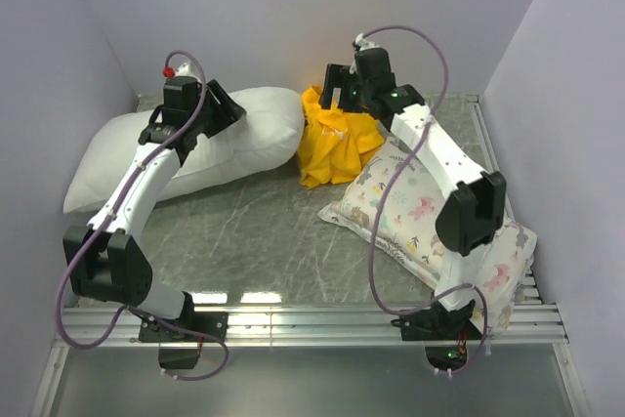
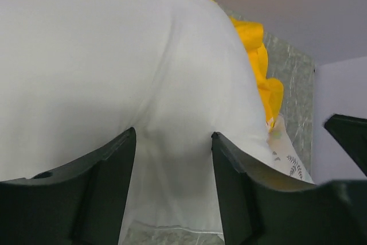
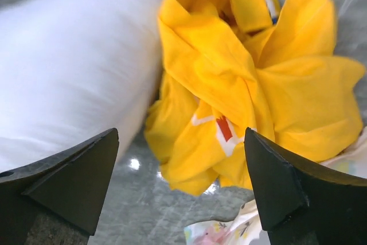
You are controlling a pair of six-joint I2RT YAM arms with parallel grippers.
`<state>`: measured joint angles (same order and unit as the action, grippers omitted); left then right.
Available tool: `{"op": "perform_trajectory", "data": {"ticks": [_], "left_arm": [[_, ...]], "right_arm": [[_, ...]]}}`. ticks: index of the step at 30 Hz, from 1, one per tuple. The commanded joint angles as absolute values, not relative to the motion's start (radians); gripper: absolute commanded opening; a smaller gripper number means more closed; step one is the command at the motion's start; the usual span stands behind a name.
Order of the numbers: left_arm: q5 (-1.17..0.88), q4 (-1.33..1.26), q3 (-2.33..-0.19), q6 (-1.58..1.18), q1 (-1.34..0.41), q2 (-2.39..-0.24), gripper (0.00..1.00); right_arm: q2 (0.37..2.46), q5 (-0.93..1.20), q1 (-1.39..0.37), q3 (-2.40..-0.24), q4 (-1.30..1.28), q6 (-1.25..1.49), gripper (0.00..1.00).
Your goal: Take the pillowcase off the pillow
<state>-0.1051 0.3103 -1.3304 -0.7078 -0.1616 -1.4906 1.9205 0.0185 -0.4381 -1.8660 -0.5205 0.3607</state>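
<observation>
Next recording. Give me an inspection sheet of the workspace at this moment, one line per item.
Surface: grey marbled table, glossy, with light glare near the front.
Job's things: plain white pillow lies bare at back left; yellow pillowcase is crumpled beside it, fully off.
Clutter: printed pillow at right.
Grippers: left gripper open, at the pillow; right gripper open above the pillowcase, holding nothing.
Cables: a purple cable loops off each arm; the right one hangs over the printed pillow.
Surroundings: plain walls on three sides; metal rails along the near edge.
</observation>
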Motion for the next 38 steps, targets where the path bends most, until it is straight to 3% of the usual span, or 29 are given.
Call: {"op": "perform_trajectory", "data": {"ticks": [1,8,15,21,25,38], "left_arm": [[-0.002,0.376,-1.414,-0.655,-0.149,-1.375,0.61],[0.126,0.518,-1.428,-0.595,-0.262,-1.194,0.66],[0.199,0.502,-1.143,-0.588,-0.380,-0.948,0.66],[0.219,0.486,-0.959,-0.577,-0.382,-0.764,0.66],[0.195,0.451,-0.884,-0.580,-0.382,-0.701,0.66],[0.156,0.387,-0.821,-0.581,-0.382,-0.646,0.66]], "right_arm": [[1.781,-0.018,-0.433,-1.902,-0.489,0.359,0.97],[1.456,-0.029,-0.434,-1.625,-0.382,0.417,0.99],[1.143,-0.003,-0.436,-1.104,-0.252,0.480,0.99],[0.953,0.020,-0.436,-0.843,-0.227,0.489,1.00],[0.852,0.002,-0.437,-0.761,-0.224,0.489,1.00],[0.850,0.012,-0.436,-0.753,-0.245,0.465,1.00]]}}
